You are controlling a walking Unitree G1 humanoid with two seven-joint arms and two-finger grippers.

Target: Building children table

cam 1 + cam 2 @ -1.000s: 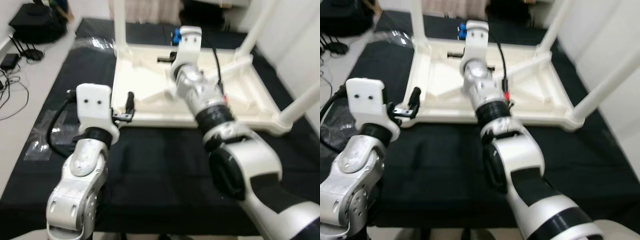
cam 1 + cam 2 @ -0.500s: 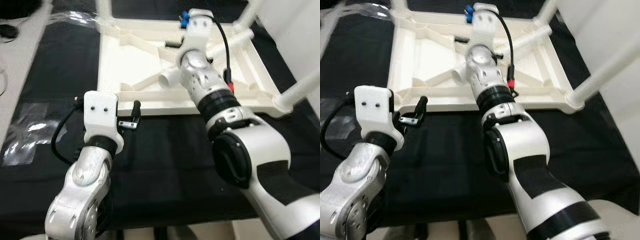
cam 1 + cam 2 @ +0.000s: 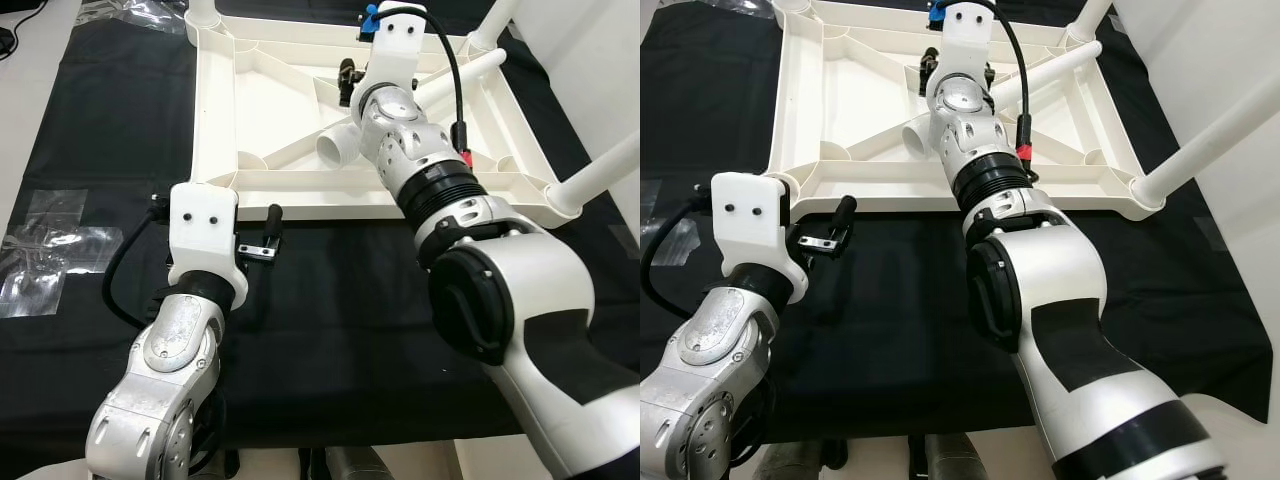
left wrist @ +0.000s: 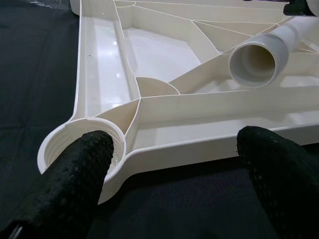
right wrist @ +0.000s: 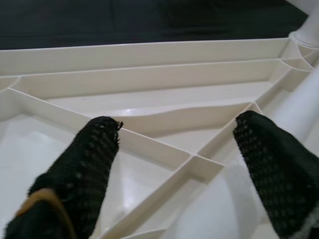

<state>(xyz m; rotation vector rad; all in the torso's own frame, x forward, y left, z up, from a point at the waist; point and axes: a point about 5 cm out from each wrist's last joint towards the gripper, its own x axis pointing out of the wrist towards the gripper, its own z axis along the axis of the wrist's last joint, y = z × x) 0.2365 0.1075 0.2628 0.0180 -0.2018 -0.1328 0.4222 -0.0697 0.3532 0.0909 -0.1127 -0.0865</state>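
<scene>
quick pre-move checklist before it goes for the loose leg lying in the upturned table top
1. Loose leg lies free inside the table top, threaded end open: ok.
2. Right claw open, over the ribs beside the leg: ok.
3. Left claw open, holding nothing: ok.
4. Near-left corner socket empty, ready for a leg: ok.
5. Other three legs seated: near-right leg stands in its corner; how tight, cannot tell.
6. Table top flat on the black cloth: ok.
</scene>
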